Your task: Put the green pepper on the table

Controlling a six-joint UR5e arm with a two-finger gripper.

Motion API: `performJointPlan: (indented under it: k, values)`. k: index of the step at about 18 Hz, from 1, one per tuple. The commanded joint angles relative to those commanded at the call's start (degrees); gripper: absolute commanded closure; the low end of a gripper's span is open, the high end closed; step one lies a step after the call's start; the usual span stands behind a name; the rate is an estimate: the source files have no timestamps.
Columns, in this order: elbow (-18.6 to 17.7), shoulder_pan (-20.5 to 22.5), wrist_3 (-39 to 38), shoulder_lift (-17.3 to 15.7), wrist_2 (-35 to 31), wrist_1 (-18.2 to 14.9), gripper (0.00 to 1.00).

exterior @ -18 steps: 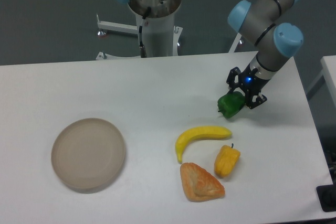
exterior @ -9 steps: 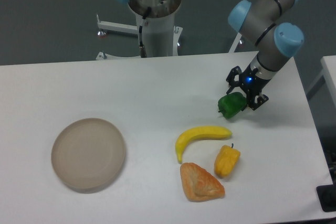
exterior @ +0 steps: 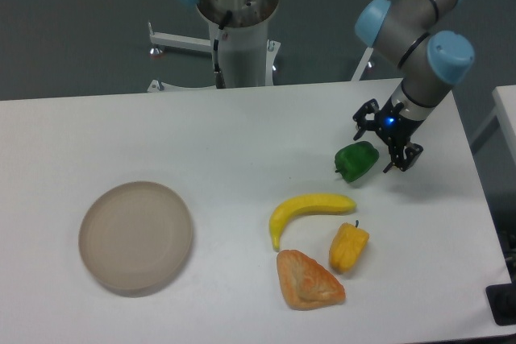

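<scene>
Fingers (exterior: 372, 112) of the black two-finger gripper (exterior: 389, 135) spread apart, holding nothing, just right of the pepper. Beneath, large flat white matte table (exterior: 242, 142). Resting on it, small glossy bright-green toy pepper (exterior: 356, 160), above the yellow banana (exterior: 310, 209). Probably light, stiff, slippery-skinned; best pinched across its lumpy middle, not the stem.

Grey tubular arm segments, light-blue joint caps, black end effector (exterior: 389, 141) with blue light
</scene>
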State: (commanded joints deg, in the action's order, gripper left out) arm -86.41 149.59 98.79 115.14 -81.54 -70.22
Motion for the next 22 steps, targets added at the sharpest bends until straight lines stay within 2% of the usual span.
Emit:
performJointPlan:
  k: [5, 9, 13, 17, 22]
  values:
    - [4.57, -1.06, -0.09, 0.79, -2.91, -0.09, 0.0]
    - [9.23, -3.16, -1.14, 2.72, -6.17, 0.26, 0.0]
    - [12.22, -4.75, -2.71, 4.3, -8.2, 0.44, 0.0]
    - [14.16, -5.45, -5.09, 5.36, -8.2, 0.52, 0.0]
    - [14.34, -5.54, -6.77, 5.62, -8.2, 1.4, 0.0]
